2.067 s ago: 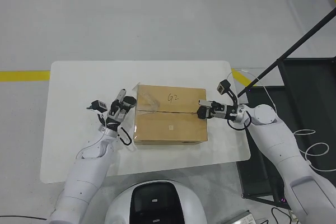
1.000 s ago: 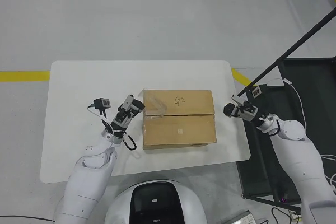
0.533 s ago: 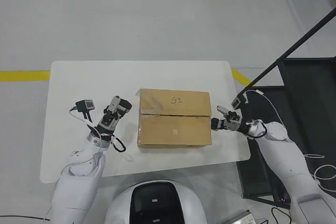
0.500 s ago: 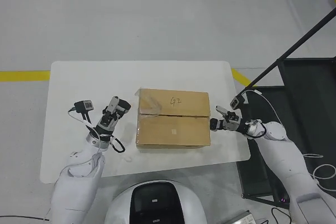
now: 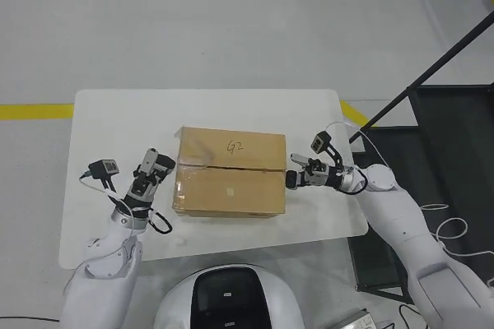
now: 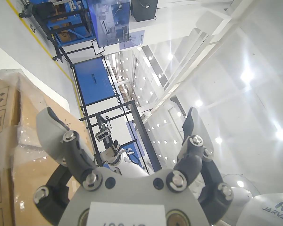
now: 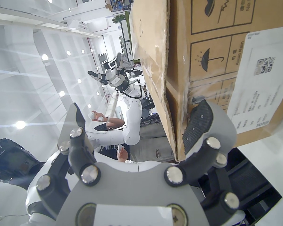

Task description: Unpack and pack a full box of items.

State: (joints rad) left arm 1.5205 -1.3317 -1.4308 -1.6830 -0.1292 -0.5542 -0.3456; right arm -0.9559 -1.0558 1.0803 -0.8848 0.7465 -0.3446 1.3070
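A closed brown cardboard box [image 5: 229, 171], sealed with clear tape, lies in the middle of the white table [image 5: 107, 123]. My left gripper [image 5: 155, 167] is open just off the box's left end; in the left wrist view the gripper [image 6: 120, 125] points upward with the box [image 6: 4, 118] beside one finger [image 6: 52, 123]. My right gripper [image 5: 295, 173] is open at the box's right end. In the right wrist view the gripper [image 7: 136, 121] straddles the top edge of the box [image 7: 202, 36], one ribbed pad [image 7: 198, 123] lying against the end face.
A black metal rack [image 5: 453, 123] stands just past the table's right edge, close behind my right arm. A yellow floor line [image 5: 25, 111] runs to the left of the table. Bare table surface lies left of and behind the box.
The box has slid leftward across the table with my right gripper against its right end. My left gripper has backed away to the left, staying just off the box's left end.
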